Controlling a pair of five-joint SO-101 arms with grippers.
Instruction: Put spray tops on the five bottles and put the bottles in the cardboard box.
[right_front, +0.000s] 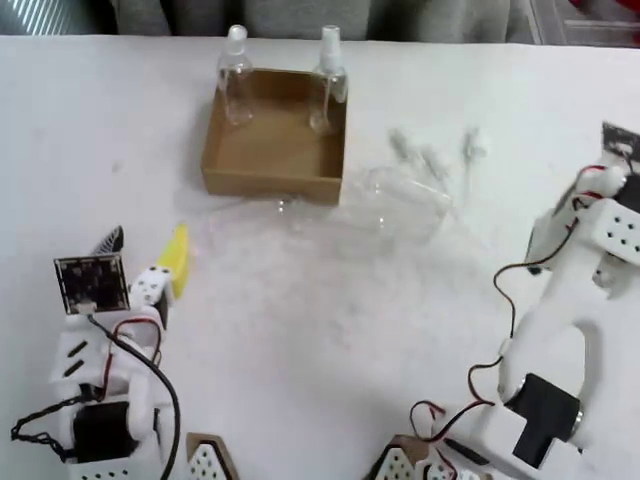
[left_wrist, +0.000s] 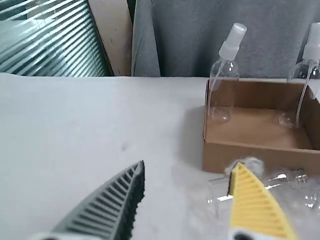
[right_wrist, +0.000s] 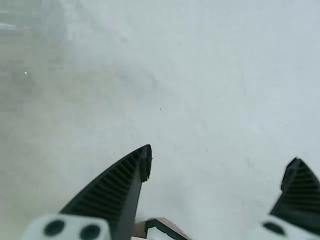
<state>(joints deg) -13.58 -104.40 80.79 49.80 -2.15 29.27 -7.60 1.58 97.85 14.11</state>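
Observation:
A cardboard box (right_front: 270, 185) stands at the back middle of the table. Two clear bottles with white spray tops (right_front: 235, 85) (right_front: 328, 85) stand upright inside it along its far wall. Clear bottles without tops (right_front: 405, 200) lie on the table in front of the box and to its right. Three loose spray tops (right_front: 435, 158) lie beyond them. My left gripper (right_front: 148, 232) is open and holds nothing, near the box's front left corner. In the left wrist view the left gripper (left_wrist: 189, 167) faces the box (left_wrist: 250, 155) and a lying bottle (left_wrist: 280, 180). My right gripper (right_wrist: 221, 156) is open over bare table.
The right arm (right_front: 590, 240) stands folded at the table's right edge, with red and black wires hanging from it. Window blinds (left_wrist: 45, 40) and a grey curtain (left_wrist: 200, 35) lie behind the table's far edge. White tabletop stretches between the two arms.

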